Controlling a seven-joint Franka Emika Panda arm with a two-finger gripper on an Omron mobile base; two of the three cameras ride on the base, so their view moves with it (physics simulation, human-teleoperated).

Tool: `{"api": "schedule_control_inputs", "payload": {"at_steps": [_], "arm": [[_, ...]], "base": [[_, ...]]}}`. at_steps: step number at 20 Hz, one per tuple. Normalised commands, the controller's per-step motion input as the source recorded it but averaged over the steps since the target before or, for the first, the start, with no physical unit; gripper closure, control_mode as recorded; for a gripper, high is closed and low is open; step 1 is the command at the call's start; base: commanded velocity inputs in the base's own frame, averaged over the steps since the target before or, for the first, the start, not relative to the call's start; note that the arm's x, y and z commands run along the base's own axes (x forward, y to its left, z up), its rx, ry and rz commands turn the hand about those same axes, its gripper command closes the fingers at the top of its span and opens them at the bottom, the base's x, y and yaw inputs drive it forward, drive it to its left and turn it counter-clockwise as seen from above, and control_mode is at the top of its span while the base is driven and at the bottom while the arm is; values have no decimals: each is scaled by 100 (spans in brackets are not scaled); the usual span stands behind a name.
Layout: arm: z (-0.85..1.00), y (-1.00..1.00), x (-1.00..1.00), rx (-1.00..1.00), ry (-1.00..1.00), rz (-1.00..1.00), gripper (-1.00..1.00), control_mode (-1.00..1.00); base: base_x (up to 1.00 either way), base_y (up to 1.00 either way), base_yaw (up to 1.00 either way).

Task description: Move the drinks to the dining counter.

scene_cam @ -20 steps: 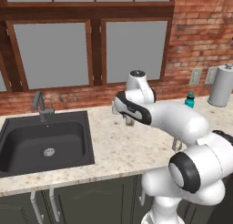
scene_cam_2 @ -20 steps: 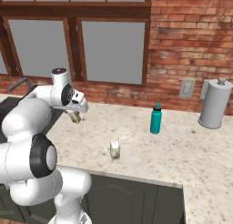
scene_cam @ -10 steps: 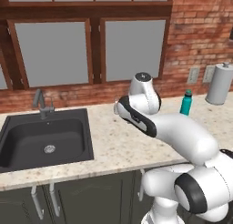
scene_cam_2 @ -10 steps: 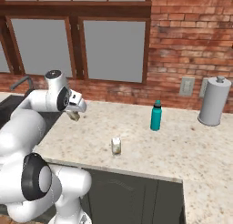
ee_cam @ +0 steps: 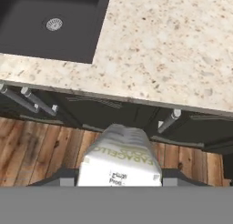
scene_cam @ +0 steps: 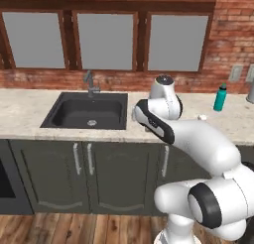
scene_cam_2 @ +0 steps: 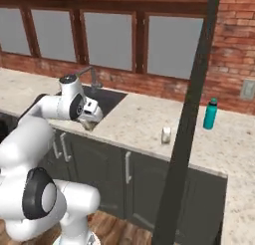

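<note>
Hand (ee_cam: 119, 175) grips a pale carton (ee_cam: 120, 159) — beside the sink (ee_cam: 50, 25)

The stone counter (scene_cam: 30, 111) is a pale beige speckle with little brown flecks; the sink (scene_cam: 87, 111) set in it is matte black with a silvery drain; cabinets (scene_cam: 99, 173) below are dark grey with silver handles; floor (ee_cam: 32, 150) is warm brown wood planks. The bottle (scene_cam_2: 210, 114) is teal with a dark cap; the can (scene_cam_2: 166, 135) on the counter is pale cream; the carton in the gripper (ee_cam: 119, 161) looks cream-white with olive lettering. Back wall (scene_cam: 230, 34) is red brick; window frames (scene_cam: 141, 34) dark brown.
</note>
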Motion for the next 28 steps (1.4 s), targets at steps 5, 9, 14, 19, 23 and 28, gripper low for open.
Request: {"api": "schedule_control_inputs", "payload": {"at_steps": [5,9,14,19,23,28], "arm": [[0,0,0,0,0,0,100,100],[0,0,0,0,0,0,100,100],[0,0,0,0,0,0,100,100],[0,0,0,0,0,0,100,100],[0,0,0,0,0,0,100,100],[0,0,0,0,0,0,100,100]], "base": [[-11,11,88],[0,0,95],[0,0,96],[0,0,93],[0,0,90],[20,-1,82]]}}
